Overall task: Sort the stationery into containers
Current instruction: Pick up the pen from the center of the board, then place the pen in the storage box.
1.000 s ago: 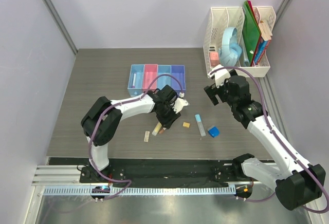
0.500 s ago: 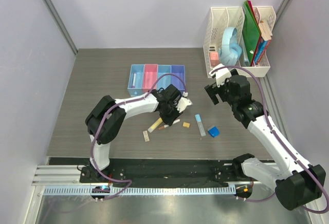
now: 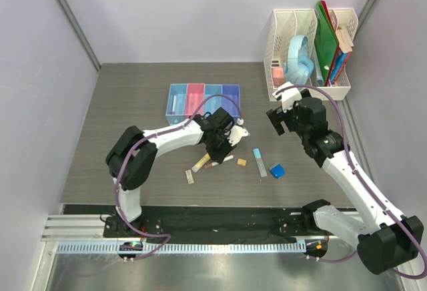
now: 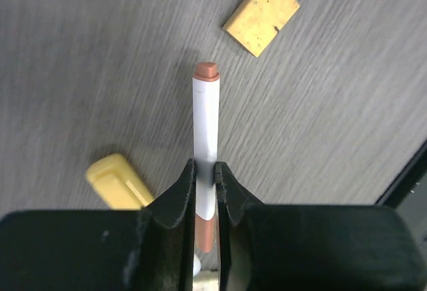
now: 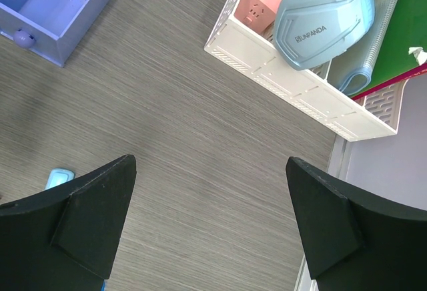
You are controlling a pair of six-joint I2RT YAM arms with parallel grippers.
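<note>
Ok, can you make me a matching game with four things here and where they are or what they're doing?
Things:
1. white pen
2. blue headphones
3. right gripper
4. blue wedge

Places or states:
A. wide open, holding nothing
B. inside the white rack
C. on the table beside the pale blue stick
D. pinched in the left gripper

Pairs: 1-D, 2-B, 3-A, 4-C.

Bright, even light; soft shadows.
</note>
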